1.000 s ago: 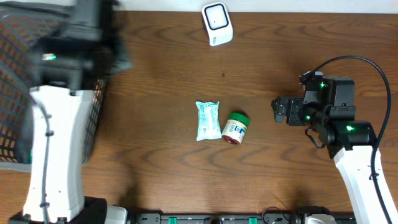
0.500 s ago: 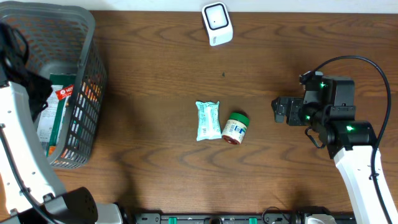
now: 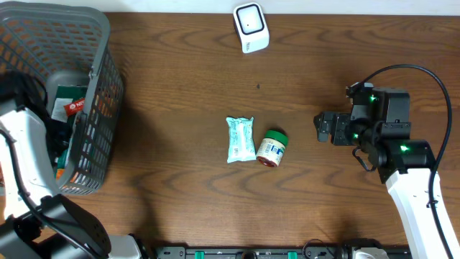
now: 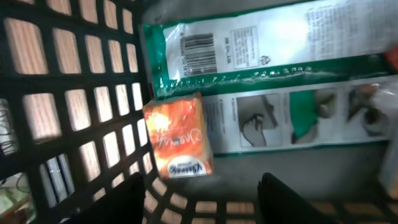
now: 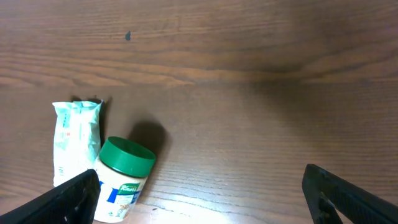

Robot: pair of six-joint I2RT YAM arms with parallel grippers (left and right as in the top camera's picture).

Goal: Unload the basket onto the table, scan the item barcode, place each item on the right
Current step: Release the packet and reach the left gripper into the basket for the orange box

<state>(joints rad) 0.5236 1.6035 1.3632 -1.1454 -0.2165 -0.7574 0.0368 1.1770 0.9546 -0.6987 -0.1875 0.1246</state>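
Judging from what lies where, the scanning looks partly done. Two items lie on the table [image 3: 180,86]: a green-lidded jar [image 3: 272,148] on its side and a pale pouch [image 3: 241,139] just beside it. Both sit a short way ahead of the right gripper [image 5: 199,199], the jar nearer its left finger and the pouch just beyond the jar. That gripper stands wide apart with nothing between its fingers, so neither item is picked up.

The scanner [image 3: 251,27] stands well away from the right gripper, at the far edge of the table, and nothing is held in front of it.

The left gripper [image 4: 208,199] hangs inside the basket [image 3: 100,93], its fingers parted and empty. Right ahead of them, on the basket floor, lie an orange packet [image 4: 178,144] and a green-and-white package [image 4: 267,81], whose barcode [image 4: 199,55] faces up. Those two are probably still to be picked out and scanned.

What seems left is lifting the packet or the package out of the basket and showing its code to the scanner.
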